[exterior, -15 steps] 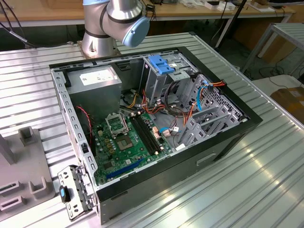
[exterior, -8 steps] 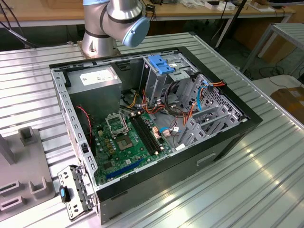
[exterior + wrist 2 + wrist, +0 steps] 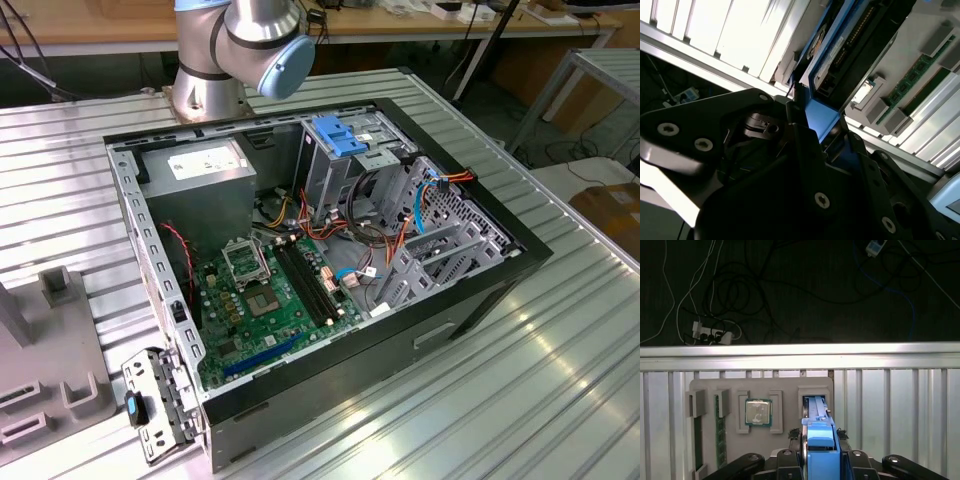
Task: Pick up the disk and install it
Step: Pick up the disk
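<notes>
Grey parts tray (image 3: pixel 75 395) at the exterior view's left, beside the open computer case (image 3: pixel 470 300). In the first wrist view the tray carries a memory stick (image 3: pixel 719 430), a processor chip (image 3: pixel 758 413) and the disk (image 3: pixel 821 445), on edge in its slot. Gripper (image 3: pixel 821 434) straddles the disk, jaws narrow and pressed on the blue rails; looks clamped. Judged: pick begun, disk not yet clear of the slot, install entirely left. In the case: motherboard (image 3: pixel 270 300), then loose orange and red cables (image 3: pixel 345 240) ahead of the drive cage (image 3: pixel 440 220), likely in the way.
</notes>
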Robot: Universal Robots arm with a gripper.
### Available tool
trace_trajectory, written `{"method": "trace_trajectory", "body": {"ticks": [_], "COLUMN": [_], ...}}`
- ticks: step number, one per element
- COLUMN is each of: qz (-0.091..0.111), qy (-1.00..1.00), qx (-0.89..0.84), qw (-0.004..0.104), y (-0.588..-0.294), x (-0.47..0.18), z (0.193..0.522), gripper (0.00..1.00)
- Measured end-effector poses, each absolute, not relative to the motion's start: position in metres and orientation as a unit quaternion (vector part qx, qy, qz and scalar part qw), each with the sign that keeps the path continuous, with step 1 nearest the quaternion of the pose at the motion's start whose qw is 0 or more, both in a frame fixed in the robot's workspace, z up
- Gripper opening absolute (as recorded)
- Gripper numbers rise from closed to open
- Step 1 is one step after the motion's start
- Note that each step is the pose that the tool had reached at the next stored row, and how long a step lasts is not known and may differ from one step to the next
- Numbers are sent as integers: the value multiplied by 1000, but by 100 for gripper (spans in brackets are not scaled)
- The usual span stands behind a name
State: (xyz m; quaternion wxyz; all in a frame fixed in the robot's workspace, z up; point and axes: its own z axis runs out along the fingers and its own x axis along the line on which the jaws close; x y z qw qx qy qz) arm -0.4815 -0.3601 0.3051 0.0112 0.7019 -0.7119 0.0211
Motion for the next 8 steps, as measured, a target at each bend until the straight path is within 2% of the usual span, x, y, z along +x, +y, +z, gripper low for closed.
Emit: {"method": "trace_trajectory", "body": {"ticks": [8], "qz": [21], "qy": [-712], "qx": [702], "qw": [11], "y": [-360], "x": [-481], "z": [305], "gripper": [37]}}
